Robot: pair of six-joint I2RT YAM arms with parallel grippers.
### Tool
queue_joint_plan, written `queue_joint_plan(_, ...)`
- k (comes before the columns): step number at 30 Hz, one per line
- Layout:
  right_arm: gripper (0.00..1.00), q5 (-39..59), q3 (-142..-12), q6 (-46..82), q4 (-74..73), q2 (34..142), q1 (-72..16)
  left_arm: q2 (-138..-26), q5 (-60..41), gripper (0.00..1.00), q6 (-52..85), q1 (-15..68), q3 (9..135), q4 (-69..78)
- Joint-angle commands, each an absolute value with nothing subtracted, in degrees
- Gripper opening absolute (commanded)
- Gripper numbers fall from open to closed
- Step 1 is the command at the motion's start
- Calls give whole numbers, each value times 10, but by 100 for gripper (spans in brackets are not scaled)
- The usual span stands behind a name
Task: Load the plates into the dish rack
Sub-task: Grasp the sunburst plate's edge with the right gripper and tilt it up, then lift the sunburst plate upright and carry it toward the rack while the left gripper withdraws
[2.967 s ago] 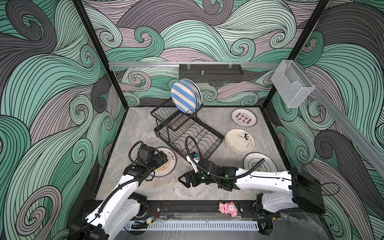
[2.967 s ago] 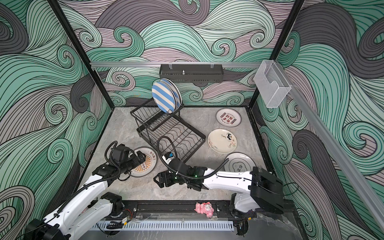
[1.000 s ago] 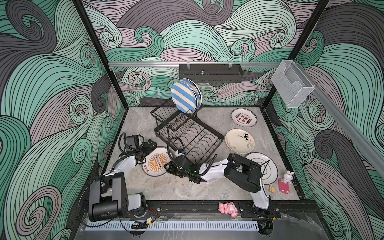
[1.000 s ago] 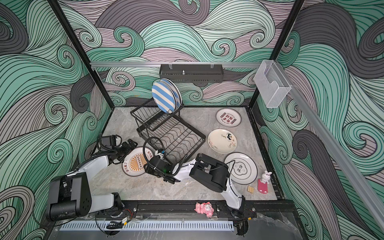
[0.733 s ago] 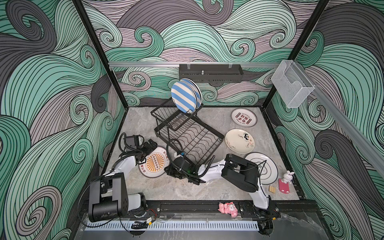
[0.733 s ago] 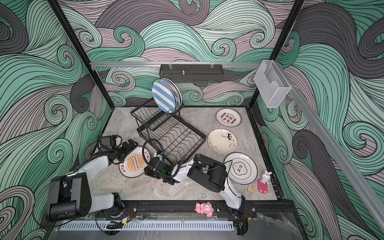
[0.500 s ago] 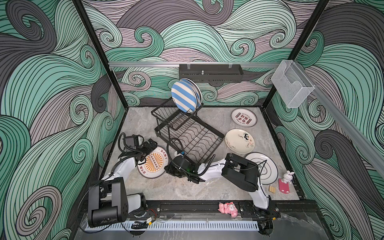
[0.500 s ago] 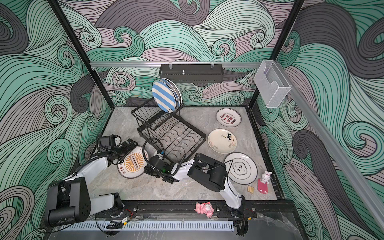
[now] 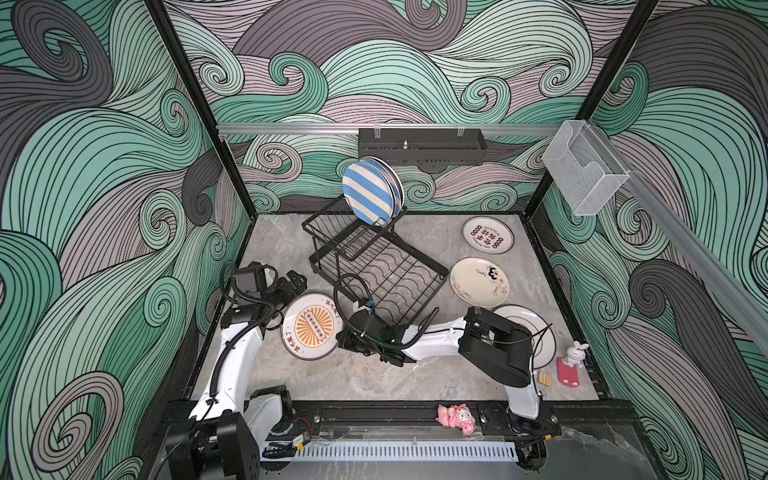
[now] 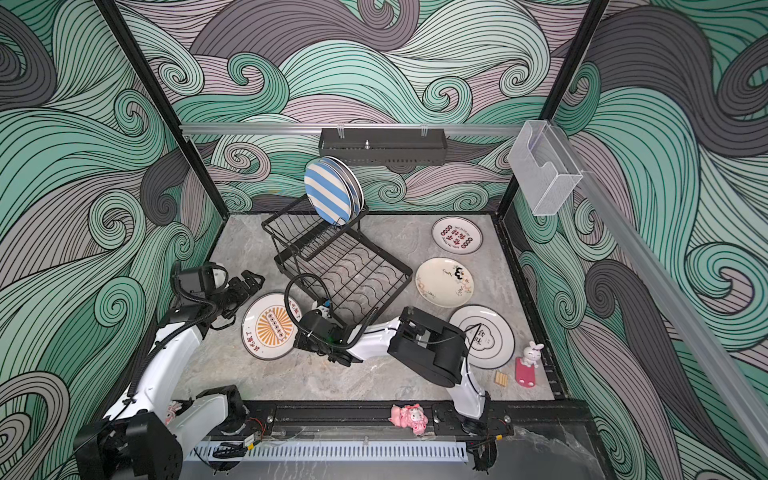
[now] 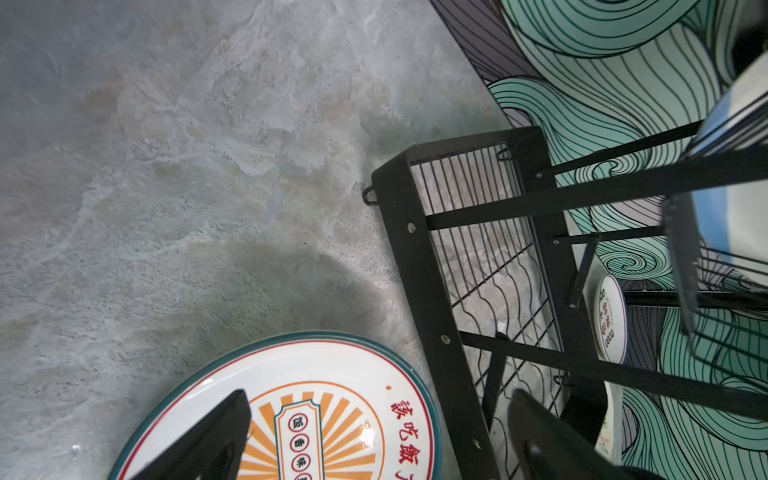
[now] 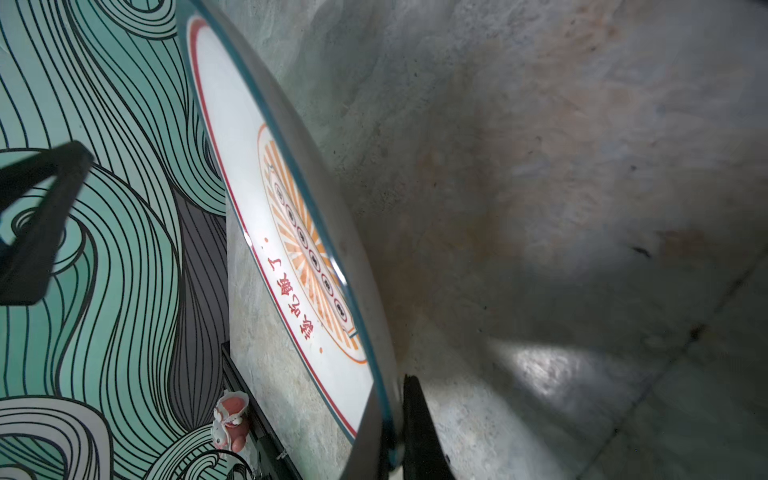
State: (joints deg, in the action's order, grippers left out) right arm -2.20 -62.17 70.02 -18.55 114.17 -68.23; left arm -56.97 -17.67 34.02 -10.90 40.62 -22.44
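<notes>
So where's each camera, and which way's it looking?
Top views: up high, looking down at the table; left arm, right arm show.
Left wrist: on its arm, faces dish rack and orange sunburst plate; open left gripper shows.
Right wrist: on its arm, faces that plate's rim; right gripper pinches it.
Both wrist views share that plate.

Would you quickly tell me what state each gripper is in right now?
Left gripper: open, fingers spread above the orange sunburst plate.
Right gripper: closed on that plate's rim.

Four plates [image 9: 480, 282] unracked, striped plates [image 9: 368, 195] racked (count hidden), one dish rack [image 9: 376, 272], three toys [image 9: 456, 417]
</notes>
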Motion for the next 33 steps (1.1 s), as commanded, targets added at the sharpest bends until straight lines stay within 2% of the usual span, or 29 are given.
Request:
queue_joint_plan(1,0,-38,-603,665,-179,1101,-686,-546,-190,98,326,-117,429,-273)
queue_joint_plan(3,0,-48,-592,641,-168,1078,-690,-536,-215,99,308,-118,437,-267)
queue_joint_plan(11,0,-95,-538,517,-100,943,-699,-560,-223,99,187,-124,578,-397)
queue_joint_plan(20,0,-220,-493,408,50,742,-694,-586,-306,99,178,-127,576,-335)
queue_joint_plan(33,0,-195,-558,268,278,587,-554,-605,-387,98,166,-125,560,-302)
